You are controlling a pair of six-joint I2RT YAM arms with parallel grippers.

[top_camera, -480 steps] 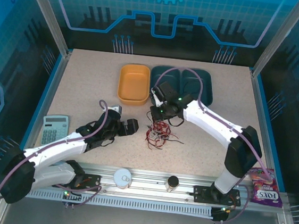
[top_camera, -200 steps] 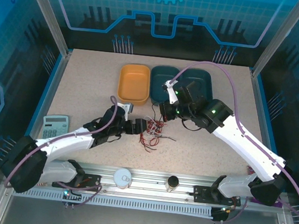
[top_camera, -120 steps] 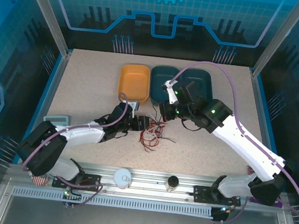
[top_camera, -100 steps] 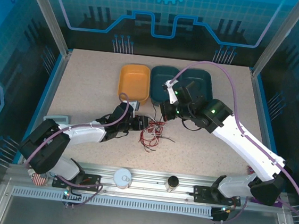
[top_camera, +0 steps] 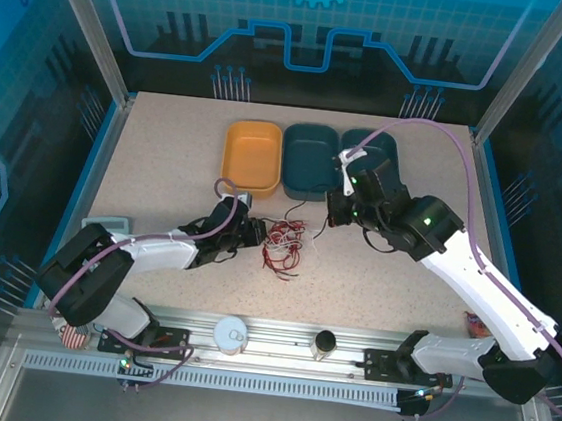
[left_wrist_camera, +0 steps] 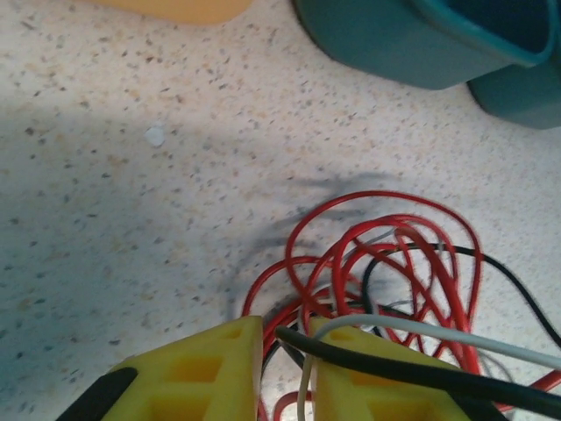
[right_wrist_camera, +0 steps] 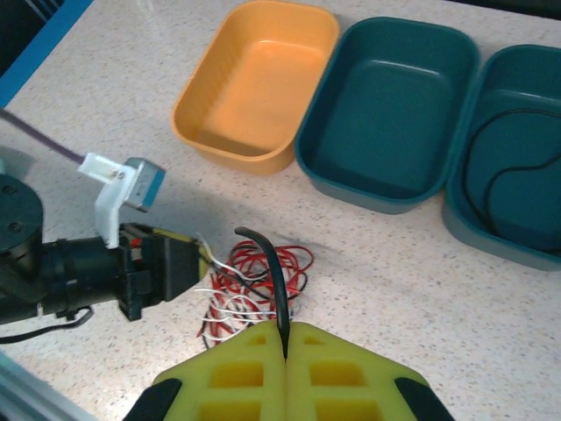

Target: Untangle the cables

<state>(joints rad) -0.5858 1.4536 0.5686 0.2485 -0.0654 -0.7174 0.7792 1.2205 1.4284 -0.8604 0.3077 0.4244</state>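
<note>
Top external view, from the near rail outward: a white round container (top_camera: pixel 231 334) sits well in front of the orange bin (top_camera: pixel 253 157), and a small dark cap (top_camera: pixel 324 343) sits in front of it and off to its right. A calculator (top_camera: pixel 107 222) lies in front and to the left of the bin, partly under the left arm.

On the speckled table (top_camera: pixel 166 158), the left gripper (top_camera: pixel 258 235) lies low just in front of the bin's near-right corner. Its tips are at the left edge of the cables (top_camera: pixel 282 248), a small tangle of red, white and black strands resting on the table just in front and to the right of that bin. The left wrist view shows its 2 yellow fingers (left_wrist_camera: pixel 202 377) standing narrowly apart, with red, black and white strands running through the gap. Whether they pinch the strands cannot be told.

The right gripper (top_camera: pixel 331 216) hangs further right of the bin, past the tangle. Its fingers are pressed together on 1 black cable (right_wrist_camera: pixel 273 272) that rises out of the tangle.

Beyond, 2 teal bins stand in a row to the right of the orange bin. The first teal bin (top_camera: pixel 311 161) is just beside it. The second teal bin (top_camera: pixel 374 142) is further right, with a thin black strand (right_wrist_camera: pixel 478 140) curled inside.
</note>
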